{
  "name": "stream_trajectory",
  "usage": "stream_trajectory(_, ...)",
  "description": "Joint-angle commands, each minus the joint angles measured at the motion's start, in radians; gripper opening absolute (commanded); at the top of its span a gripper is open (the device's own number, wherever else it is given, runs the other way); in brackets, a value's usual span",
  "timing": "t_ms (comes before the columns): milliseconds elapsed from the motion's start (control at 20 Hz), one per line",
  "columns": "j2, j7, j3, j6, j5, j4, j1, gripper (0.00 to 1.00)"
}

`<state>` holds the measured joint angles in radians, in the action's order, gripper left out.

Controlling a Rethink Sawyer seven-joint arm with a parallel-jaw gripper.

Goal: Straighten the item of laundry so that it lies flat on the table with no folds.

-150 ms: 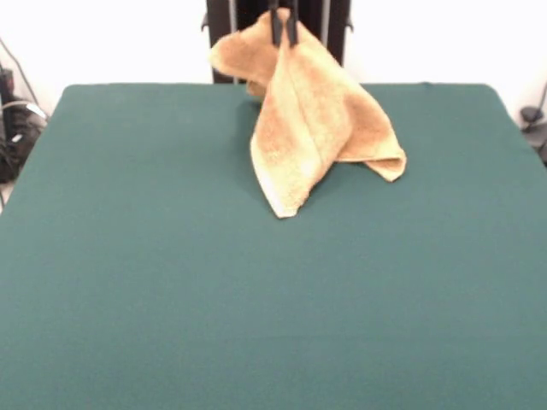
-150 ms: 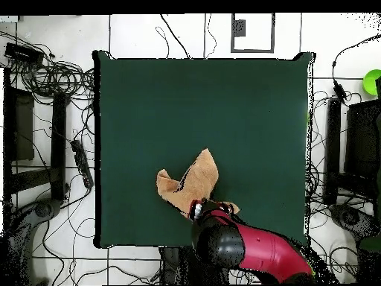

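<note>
Towel [image 1: 312,128] hanging from gripper [image 1: 284,34] at its top, gripper fingers pinching it, lower corners trailing onto table [image 1: 171,282] near the robot-side edge, arm [image 2: 253,249] reaching in over that edge, cables [image 2: 52,74] lying on floor beside table

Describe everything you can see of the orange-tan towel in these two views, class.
The towel is orange-tan terry cloth, soft and fuzzy, hanging bunched and folded from the tool, which pinches it near its top. It drapes down in long creases, one pointed corner reaching toward the camera and another flaring sideways; its lower parts seem to rest on the dark green table. From overhead it lies crumpled near the table's edge closest to the robot's base. No tag shows.
</note>
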<state>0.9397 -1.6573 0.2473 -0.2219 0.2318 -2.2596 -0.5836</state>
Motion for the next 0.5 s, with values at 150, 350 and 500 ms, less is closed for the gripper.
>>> stream_trajectory(150, -0.080, 0.110, 0.157, -0.017, 0.159, 0.150, -0.070, 0.00)
stream_trajectory(350, -0.071, 0.140, 0.214, -0.076, 0.193, 0.172, -0.123, 0.00)
stream_trajectory(500, -0.063, 0.160, 0.252, -0.118, 0.212, 0.193, -0.154, 0.00)
